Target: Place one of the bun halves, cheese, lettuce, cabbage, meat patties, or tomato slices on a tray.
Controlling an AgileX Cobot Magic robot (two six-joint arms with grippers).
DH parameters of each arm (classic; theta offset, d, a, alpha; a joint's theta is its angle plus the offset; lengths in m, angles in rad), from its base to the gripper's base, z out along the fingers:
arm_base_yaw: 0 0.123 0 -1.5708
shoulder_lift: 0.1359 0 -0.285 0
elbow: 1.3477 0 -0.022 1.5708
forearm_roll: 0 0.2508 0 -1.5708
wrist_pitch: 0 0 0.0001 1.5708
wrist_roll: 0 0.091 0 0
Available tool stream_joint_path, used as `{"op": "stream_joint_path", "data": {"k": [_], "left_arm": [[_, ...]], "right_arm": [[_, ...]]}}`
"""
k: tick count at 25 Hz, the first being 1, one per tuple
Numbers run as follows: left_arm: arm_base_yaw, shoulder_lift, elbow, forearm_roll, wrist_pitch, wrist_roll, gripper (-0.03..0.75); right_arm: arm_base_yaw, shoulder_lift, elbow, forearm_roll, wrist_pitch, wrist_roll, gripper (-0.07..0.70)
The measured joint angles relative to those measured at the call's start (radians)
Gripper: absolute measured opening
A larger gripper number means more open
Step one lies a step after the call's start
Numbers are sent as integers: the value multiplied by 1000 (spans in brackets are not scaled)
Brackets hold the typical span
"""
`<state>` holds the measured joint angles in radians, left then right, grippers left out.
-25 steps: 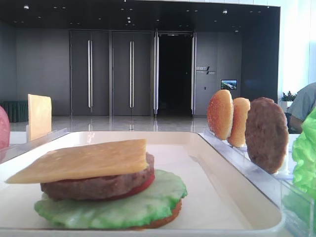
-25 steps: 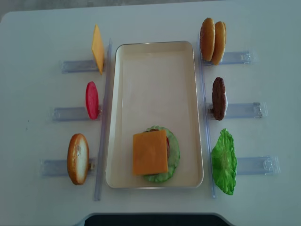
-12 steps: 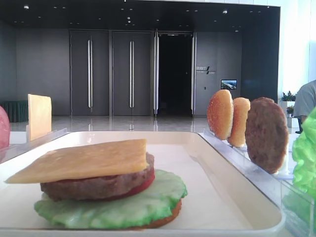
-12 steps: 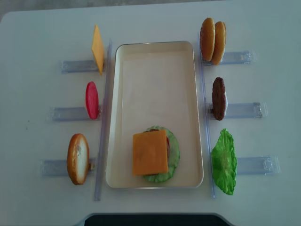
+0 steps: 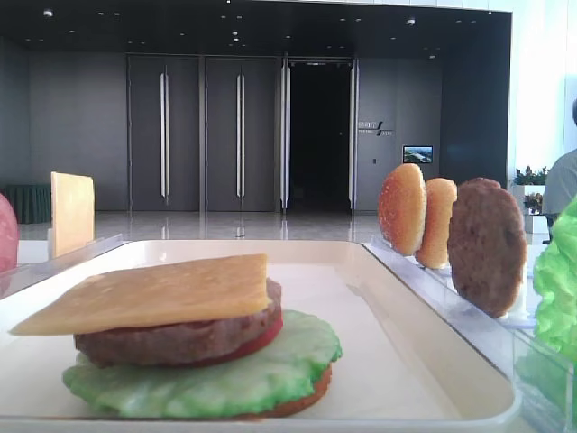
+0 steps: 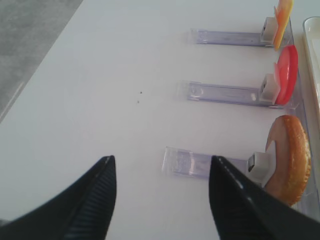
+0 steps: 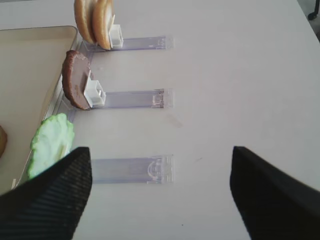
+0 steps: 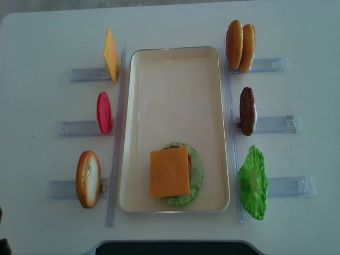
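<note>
The stack on the tray [image 8: 175, 58] already runs bun, lettuce, tomato, patty, with a cheese [image 8: 169, 172] slice on top, sitting toward the tray's near end. By my reading it wants a bun half to close it.

The nearest one for my left gripper [image 6: 162, 200] is the single bun half [image 6: 286, 159] standing on edge in the clear rack [image 6: 200, 164] at the near-left part of the tabletop, just outside the tray's left rim. From my left wrist view it lies ahead and to the right of my fingers, well apart, nothing between us but the rack's rail. It stands upright, its flat faces turned along that rail.

My left gripper is spread wide and holds nothing. My right gripper [image 7: 160, 195] is likewise parted and empty, hanging over bare tabletop on the right side, with the lettuce [image 7: 50, 142] leaf in the rack nearest it. The other two bun halves [image 8: 240, 45] are at the far-right corner, a longer reach for that arm.

So I judge the left arm is the closer one: move right and forward, fingers either side of the bun's faces.
</note>
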<state>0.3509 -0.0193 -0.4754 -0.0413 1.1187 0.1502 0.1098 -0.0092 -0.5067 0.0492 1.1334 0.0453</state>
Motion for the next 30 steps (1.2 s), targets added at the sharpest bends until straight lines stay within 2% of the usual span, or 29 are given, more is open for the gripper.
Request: {"op": "stream_joint_path", "data": {"k": [30], "left_arm": [[0,0,2,0,-4,-5,450]], "right_arm": [[0,0,0,0,0,0,542]]}}
